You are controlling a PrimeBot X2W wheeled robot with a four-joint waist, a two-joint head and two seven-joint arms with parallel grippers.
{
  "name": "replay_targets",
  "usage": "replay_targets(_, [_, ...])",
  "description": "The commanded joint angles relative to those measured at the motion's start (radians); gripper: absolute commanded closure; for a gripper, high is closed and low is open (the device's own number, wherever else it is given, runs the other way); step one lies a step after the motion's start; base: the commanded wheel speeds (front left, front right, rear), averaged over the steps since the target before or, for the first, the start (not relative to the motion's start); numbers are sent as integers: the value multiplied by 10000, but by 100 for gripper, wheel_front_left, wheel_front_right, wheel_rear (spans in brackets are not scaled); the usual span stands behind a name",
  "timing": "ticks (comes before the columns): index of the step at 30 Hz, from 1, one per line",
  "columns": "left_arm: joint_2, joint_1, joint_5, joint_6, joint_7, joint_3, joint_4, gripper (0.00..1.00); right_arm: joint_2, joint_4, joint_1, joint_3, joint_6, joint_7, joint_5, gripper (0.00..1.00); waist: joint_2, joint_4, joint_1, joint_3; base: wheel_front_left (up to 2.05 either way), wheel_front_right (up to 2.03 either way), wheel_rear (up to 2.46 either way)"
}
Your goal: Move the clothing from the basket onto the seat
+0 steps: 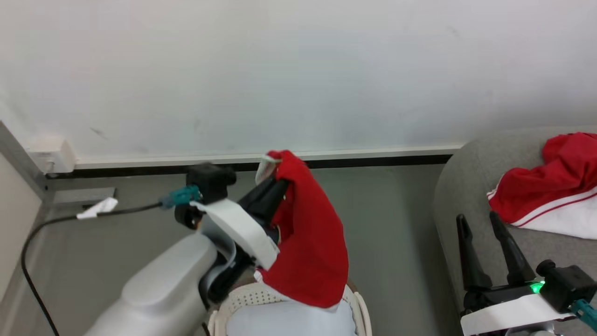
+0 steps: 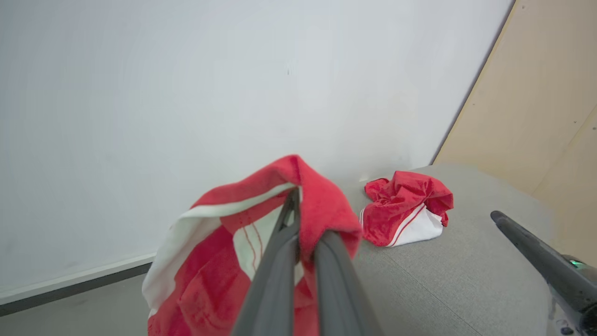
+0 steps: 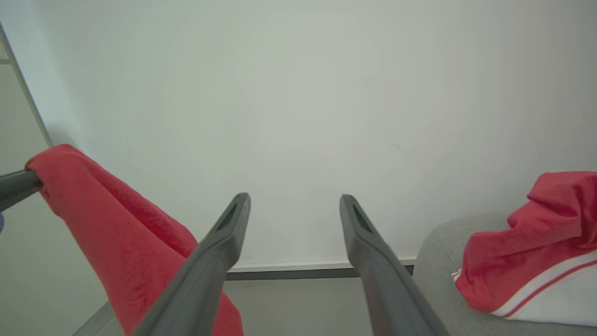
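At the right of the head view stands the seat [image 1: 466, 196], a broad grey sofa with one red garment [image 1: 545, 186] lying crumpled on its cushion. The basket [image 1: 360, 305] sits low in that view, just below the raised left arm, with pale lining showing inside it. Above the basket hangs the second garment [image 1: 312, 233], lifted clear of the lining with its lower hem near the rim.

The left gripper [image 2: 295, 199] is clenched on a fold of this hanging cloth, which drapes over its fingers. The right gripper [image 1: 478, 218] hovers near the sofa's front edge, jaws spread wide and holding nothing.

By my reading, the step in hand is the carry of the second piece. The next move calls for the right gripper to come to the hanging cloth and close on it, then a release by the left gripper.

Behind everything runs a plain white wall [image 1: 298, 70], with grey floor [image 1: 396, 233] between basket and sofa. A black cable [image 1: 28, 252] trails at the far left, well apart. The empty right gripper is needed to take the cloth from the left one.
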Motion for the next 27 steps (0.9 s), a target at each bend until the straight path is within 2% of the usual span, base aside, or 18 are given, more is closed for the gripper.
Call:
replay_targets(1, [131,-335,187,86,22,120,-88,100,-22,49,68,128,-22,1,157,0,0,139,3,-115,0,0,0])
replay_targets(10, [421,-1506,174,411,147,703,-440,100,216,154,-3,685,-22,3,243,0,0,324,3,-160,0,0,0])
replay_targets(22, [555,-1286,-7,588,166,817,-808,100,324,367,-93,1223,-22,3,311,0,0,450,3,-95,0,0,0])
replay_targets(27, [474,-1160,20,602,209,696,-744,100,261,554,-224,1807,-22,3,301,0,0,513,3,-122,0,0,0])
